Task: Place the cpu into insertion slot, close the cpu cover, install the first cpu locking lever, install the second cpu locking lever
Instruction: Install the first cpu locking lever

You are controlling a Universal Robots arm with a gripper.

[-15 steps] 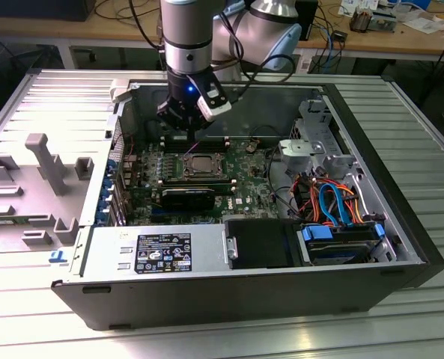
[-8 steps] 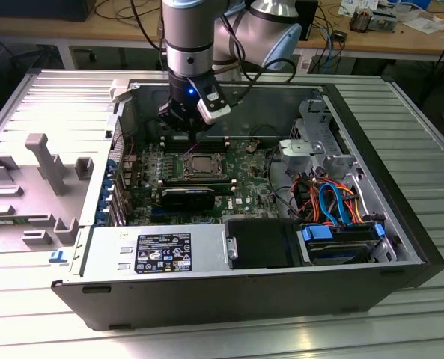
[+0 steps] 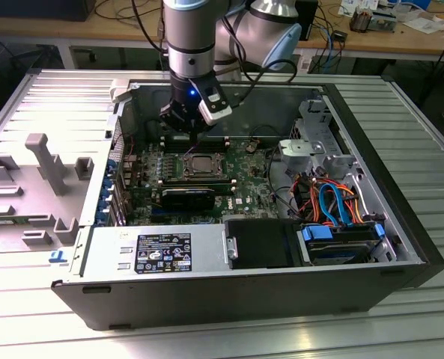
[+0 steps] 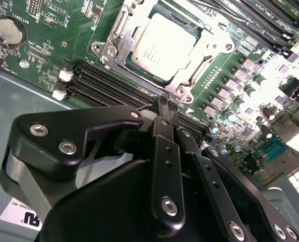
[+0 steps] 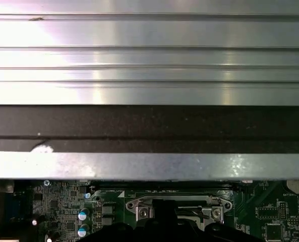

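The cpu [image 4: 162, 45] lies flat in the insertion slot [image 3: 200, 166] on the green board, dull silver top up. The cpu cover [image 4: 205, 46] lies down around it as a silvery frame, with the chip showing through its window. My gripper [image 4: 165, 102] is shut, its black fingers pressed together with nothing seen between them. The tips hover just off one socket corner, over the long black memory slots [image 4: 104, 83]. In the exterior view the gripper [image 3: 183, 123] hangs inside the open case, slightly behind the socket. In the first wrist view the socket frame [image 5: 139, 205] sits at the picture's lower edge.
The open computer case [image 3: 229, 292] lies on a ribbed metal table. A power supply [image 3: 162, 250] is at the front. Drive bays with orange and blue cables [image 3: 334, 202] are on the exterior view's right. A grey fixture [image 3: 46, 161] stands on the exterior view's left. A coin battery [image 4: 9, 29] sits on the board.
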